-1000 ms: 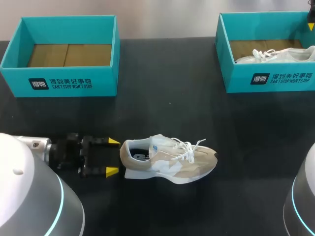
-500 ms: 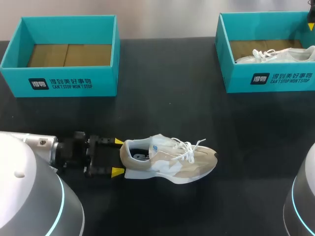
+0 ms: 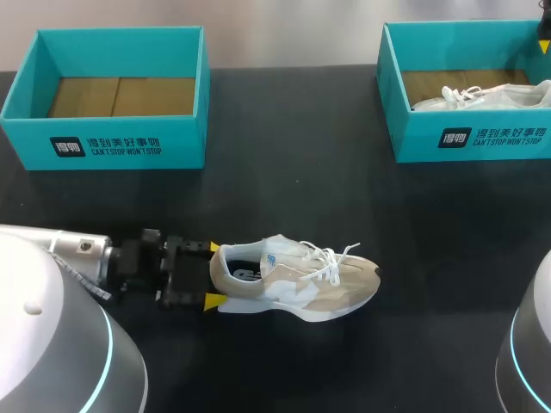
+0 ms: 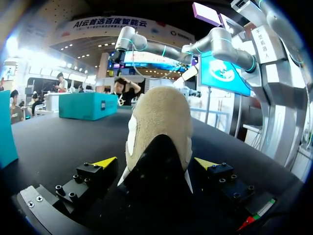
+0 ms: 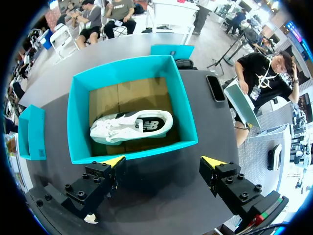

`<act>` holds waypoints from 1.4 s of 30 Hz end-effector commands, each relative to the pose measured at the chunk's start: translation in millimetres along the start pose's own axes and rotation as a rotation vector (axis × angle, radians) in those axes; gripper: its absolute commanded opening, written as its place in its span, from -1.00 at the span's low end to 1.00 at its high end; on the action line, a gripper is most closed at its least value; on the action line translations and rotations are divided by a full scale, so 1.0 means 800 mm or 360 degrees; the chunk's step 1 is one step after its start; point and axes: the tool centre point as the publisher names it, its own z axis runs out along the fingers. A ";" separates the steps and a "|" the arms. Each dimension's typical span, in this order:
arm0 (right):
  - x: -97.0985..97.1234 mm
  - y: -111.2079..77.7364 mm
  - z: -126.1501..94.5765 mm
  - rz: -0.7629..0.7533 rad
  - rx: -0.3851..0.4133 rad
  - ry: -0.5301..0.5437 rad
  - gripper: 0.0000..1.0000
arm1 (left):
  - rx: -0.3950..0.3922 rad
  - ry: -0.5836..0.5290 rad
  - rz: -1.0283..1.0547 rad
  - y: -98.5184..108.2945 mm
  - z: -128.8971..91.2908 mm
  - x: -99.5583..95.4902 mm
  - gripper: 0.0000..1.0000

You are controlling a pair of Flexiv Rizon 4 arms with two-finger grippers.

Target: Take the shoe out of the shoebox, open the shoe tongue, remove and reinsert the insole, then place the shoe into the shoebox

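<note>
Shoe [image 3: 297, 288]: tan suede-like upper, smooth white panels. Left shoebox [image 3: 129, 148]: matt teal cardbd. Table [image 3: 293, 172]: matt blk.

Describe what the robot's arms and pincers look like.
The left arm and right arm have rounded white-grey shells ringed by a cyan light. The left pincer and right pincer are black blocks studded with screws, each finger ending in a yellow wedge tip.
</note>
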 end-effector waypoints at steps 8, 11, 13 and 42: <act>0.000 -0.001 0.000 0.0002 -0.0001 -0.0001 1.00 | -0.0017 0.0026 -0.0012 0.006 0.020 0.002 1.00; 0.000 -0.001 0.000 0.0002 -0.0001 -0.0001 1.00 | -0.0017 0.0031 -0.0018 0.008 0.024 0.002 1.00; 0.000 -0.001 0.000 0.0002 -0.0001 -0.0001 1.00 | -0.0019 0.0030 -0.0021 0.009 0.026 0.001 1.00; 0.000 -0.001 0.000 0.0002 -0.0001 -0.0001 1.00 | -0.0011 0.0062 0.0011 0.009 0.053 0.005 1.00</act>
